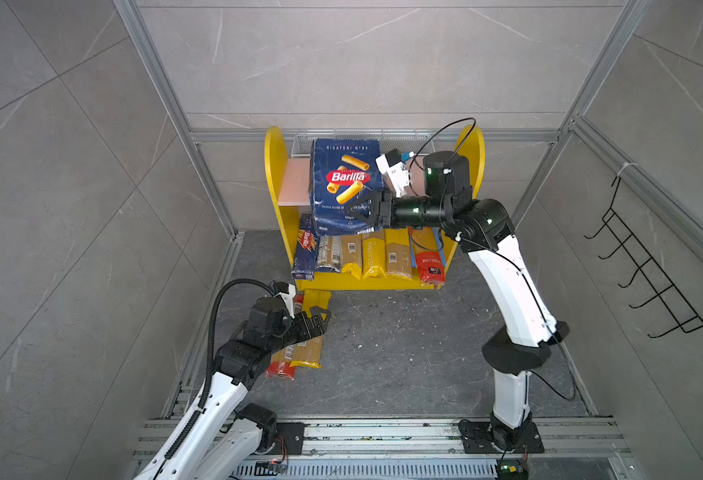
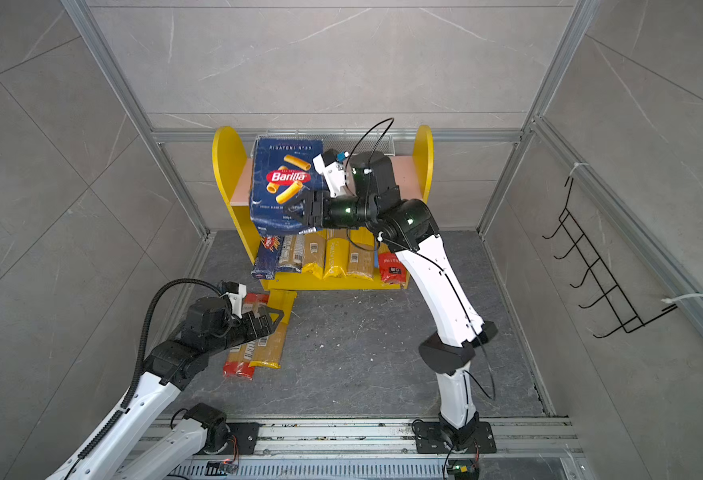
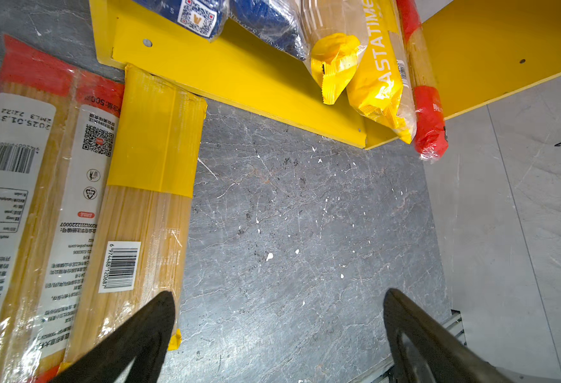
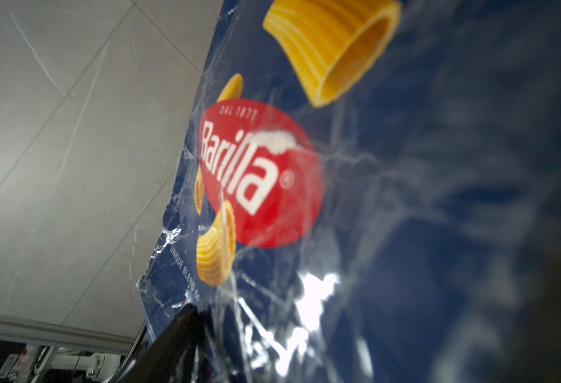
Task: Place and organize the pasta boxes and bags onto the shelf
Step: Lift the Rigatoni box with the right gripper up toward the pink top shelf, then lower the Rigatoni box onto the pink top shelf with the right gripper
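In both top views: one shelf (image 1: 272, 174), grey tiled walls (image 1: 362, 62), a grey marbled desk (image 1: 403, 345). Six packs (image 1: 372, 257) lie on the shelf's lower board, and two bags (image 1: 310, 349) lie on the desk just before it. The right tool (image 1: 358, 218) clamps one rigatoni pack (image 1: 341, 178), marked "Barilla", tilted over the shelf's upper board.

Left wrist: the left tool (image 3: 279, 298) gapes wide, empty, before the shelf. "ASTATIME" is legible.

Right wrist: "DAL 1877".
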Robot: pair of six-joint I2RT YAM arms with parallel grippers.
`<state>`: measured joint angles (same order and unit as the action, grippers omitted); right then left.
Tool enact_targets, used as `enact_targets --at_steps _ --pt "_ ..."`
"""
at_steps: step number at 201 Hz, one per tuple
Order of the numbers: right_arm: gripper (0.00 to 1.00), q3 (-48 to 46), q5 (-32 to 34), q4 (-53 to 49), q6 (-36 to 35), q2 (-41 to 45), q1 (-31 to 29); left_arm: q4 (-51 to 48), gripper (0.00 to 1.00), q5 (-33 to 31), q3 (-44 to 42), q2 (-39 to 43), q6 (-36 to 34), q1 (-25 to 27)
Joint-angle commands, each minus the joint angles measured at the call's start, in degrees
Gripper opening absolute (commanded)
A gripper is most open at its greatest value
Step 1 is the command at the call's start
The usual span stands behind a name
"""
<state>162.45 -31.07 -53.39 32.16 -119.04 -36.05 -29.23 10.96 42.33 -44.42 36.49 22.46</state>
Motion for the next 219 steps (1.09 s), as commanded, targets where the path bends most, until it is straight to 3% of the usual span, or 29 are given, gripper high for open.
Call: enact_targets --at_steps 1,28,88,108,134,147,171,219 --pt "0.32 8.57 -6.87 8.11 5.28 -5.64 4.41 2.39 1.0 1.01 2.37 -0.37 -2.12 -0.74" --pt "0.32 1.32 -7.82 15.97 5.83 -4.45 7.14 1.26 1.0 1.36 3.1 -0.62 -2.47 -1.75" --pt "0.34 2.08 -7.93 15.97 4.75 -4.43 11.98 3.35 1.0 3.82 3.4 -3.53 -1.94 -3.25" --pt "0.44 2.05 -8.53 15.49 5.18 -5.18 12.84 5.34 1.0 4.91 2.96 -4.94 -1.05 -3.29" --pt "0.8 2.18 -8.93 13.46 4.78 -5.84 13.16 6.69 1.0 5.8 2.67 -6.08 -0.3 -3.3" --pt "0.88 2.11 -8.38 11.84 3.97 -5.68 13.25 6.82 1.0 6.0 2.67 -6.14 -0.33 -3.29" --pt "0.96 1.54 -6.2 8.43 1.25 -4.44 13.26 6.89 1.0 6.0 2.76 -5.99 -0.28 -3.33" --pt "0.98 -3.85 2.15 0.97 -4.28 0.96 14.02 6.32 1.0 6.18 2.96 -5.66 -0.67 -3.32"
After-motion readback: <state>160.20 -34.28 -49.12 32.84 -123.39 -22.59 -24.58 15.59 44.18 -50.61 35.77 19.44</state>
